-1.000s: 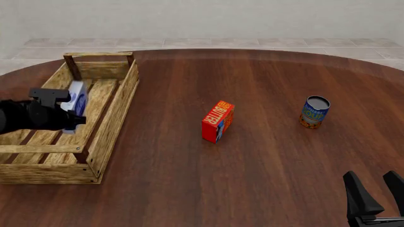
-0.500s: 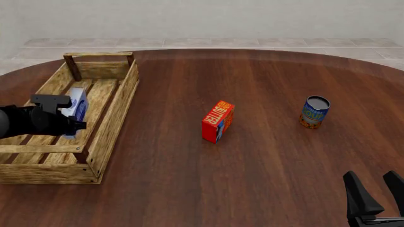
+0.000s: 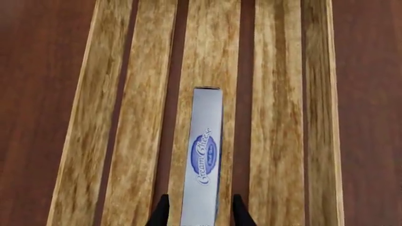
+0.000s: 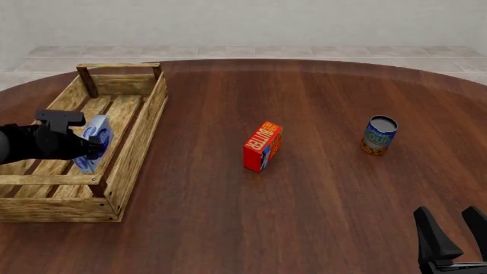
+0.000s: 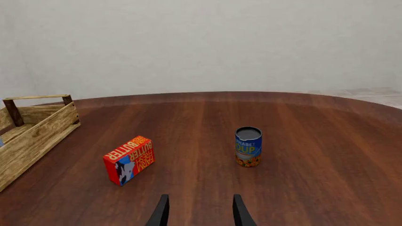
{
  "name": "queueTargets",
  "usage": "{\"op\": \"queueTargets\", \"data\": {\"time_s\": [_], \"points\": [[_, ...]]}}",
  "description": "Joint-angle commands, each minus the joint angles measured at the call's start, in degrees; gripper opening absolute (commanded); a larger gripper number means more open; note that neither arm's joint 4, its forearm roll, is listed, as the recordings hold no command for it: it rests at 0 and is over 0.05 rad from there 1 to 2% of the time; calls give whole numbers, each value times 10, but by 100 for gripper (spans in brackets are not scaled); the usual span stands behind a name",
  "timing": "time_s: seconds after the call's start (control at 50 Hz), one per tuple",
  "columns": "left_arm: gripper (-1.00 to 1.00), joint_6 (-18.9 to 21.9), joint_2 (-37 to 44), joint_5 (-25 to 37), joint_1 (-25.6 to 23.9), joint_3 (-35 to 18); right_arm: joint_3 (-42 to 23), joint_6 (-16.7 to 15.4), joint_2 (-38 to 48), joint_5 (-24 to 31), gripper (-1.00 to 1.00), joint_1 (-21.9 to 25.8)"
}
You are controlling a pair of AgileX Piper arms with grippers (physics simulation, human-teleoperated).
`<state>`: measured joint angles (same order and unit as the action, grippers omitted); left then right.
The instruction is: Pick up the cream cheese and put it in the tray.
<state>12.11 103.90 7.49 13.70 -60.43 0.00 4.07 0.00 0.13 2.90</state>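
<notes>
My left gripper (image 4: pixel 90 147) has come lower into the tray (image 4: pixel 138 145), and the cream cheese (image 4: pixel 94 141) now leans over the slats. My jaws are open around it; I have let it go. My right gripper (image 4: pixel 454 237) rests, jaws apart.

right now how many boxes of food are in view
2: the cream cheese is inside the tray at the left gripper; the butter box stands mid-table.

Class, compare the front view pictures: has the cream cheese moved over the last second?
Yes. The cream cheese has sunk toward the tray floor and tilted, its top now leaning toward the tray's right wall.
</notes>
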Motion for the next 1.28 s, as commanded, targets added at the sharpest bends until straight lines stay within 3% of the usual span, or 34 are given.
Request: {"op": "queueTargets", "data": {"time_s": [0.02,0.62,0.7,1.0,1.18,1.28], "points": [[100,4,-17,3,-3,4,0,0,0,0,100,0],[100,8,-137,-6,-27,47,0,0,0,0,100,0],[100,-6,-169,-10,-38,61,0,0,0,0,100,0],[100,-7,-260,-68,-49,146,0,0,0,0,100,0],[100,-33,-324,-109,-63,198,0,0,0,0,100,0],[100,-42,-388,-149,-73,262,0,0,0,0,100,0]]}}
